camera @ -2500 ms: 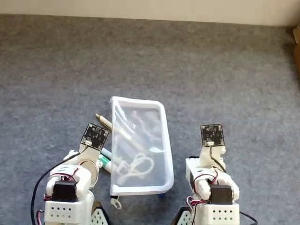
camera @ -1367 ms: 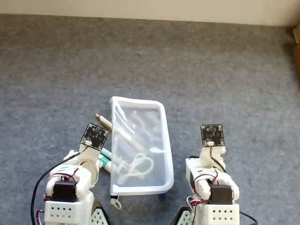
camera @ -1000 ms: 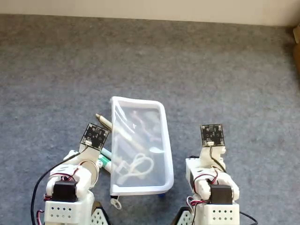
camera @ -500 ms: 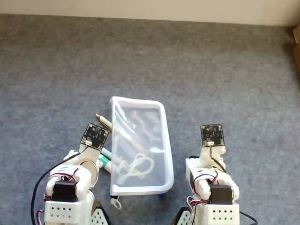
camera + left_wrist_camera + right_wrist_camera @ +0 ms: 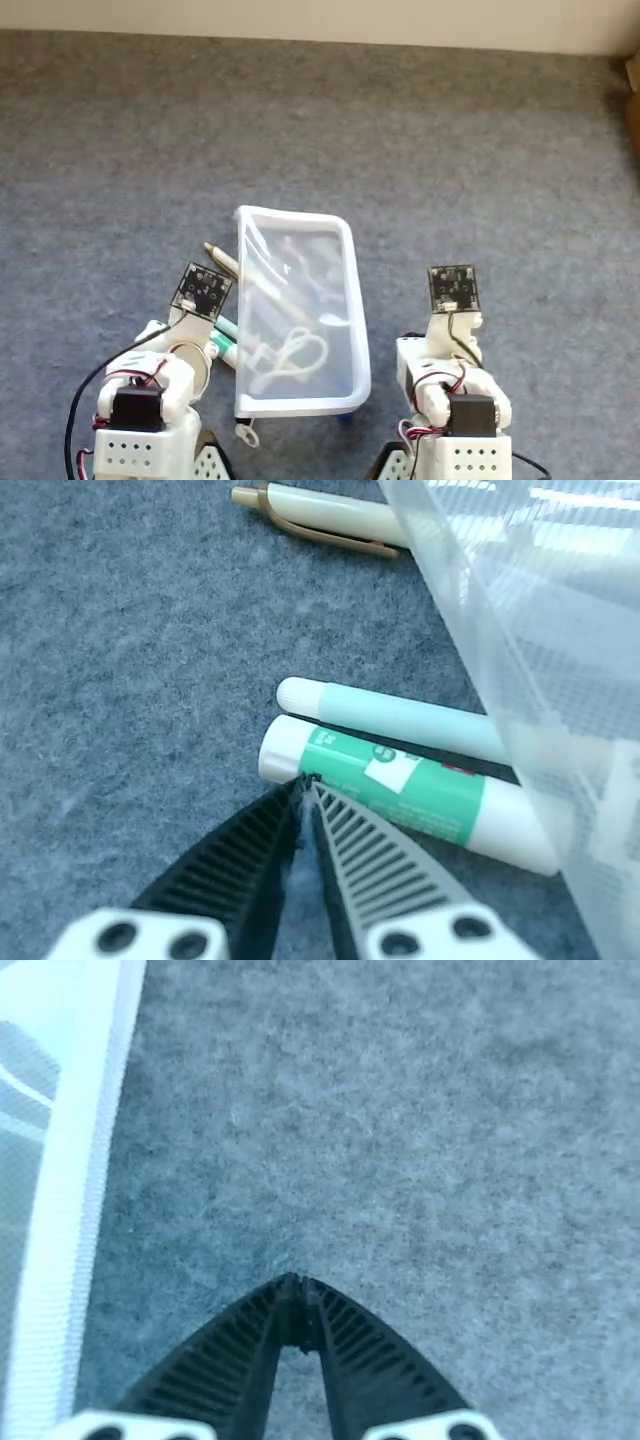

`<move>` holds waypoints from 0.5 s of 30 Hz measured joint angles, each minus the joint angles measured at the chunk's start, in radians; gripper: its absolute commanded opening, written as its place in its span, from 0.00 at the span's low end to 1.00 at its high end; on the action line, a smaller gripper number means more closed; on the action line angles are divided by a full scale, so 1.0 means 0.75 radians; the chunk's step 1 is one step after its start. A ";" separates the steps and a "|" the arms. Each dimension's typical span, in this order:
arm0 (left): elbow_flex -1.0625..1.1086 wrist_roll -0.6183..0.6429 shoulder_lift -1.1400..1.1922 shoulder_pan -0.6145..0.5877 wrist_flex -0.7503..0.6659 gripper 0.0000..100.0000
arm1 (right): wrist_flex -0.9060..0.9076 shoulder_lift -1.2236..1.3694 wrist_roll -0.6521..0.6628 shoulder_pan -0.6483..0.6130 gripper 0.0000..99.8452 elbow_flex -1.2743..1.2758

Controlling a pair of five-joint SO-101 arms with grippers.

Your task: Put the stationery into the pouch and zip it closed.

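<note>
Left gripper (image 5: pixel 305 782): fingers pressed together, holding nothing, tips at the white cap of the green-labelled stick (image 5: pixel 400 792).
Right gripper (image 5: pixel 293 1290): pinched closed and empty, over bare carpet (image 5: pixel 420 1140) at 4 o'clock of the pouch.
Pouch (image 5: pixel 296 310): one, translucent, lying flat on the carpet between the two arms.
Stationery at the pouch's 9 o'clock edge: three pieces, namely beige pen (image 5: pixel 320 512), mint pen (image 5: pixel 390 715) and green-labelled stick, with far ends hidden by the pouch.
Writing: print on the stick's label too small to read.
</note>
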 measured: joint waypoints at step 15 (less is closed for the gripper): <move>-0.104 0.000 0.000 -0.327 0.000 0.01 | -0.006 -0.008 0.248 0.110 0.01 -0.280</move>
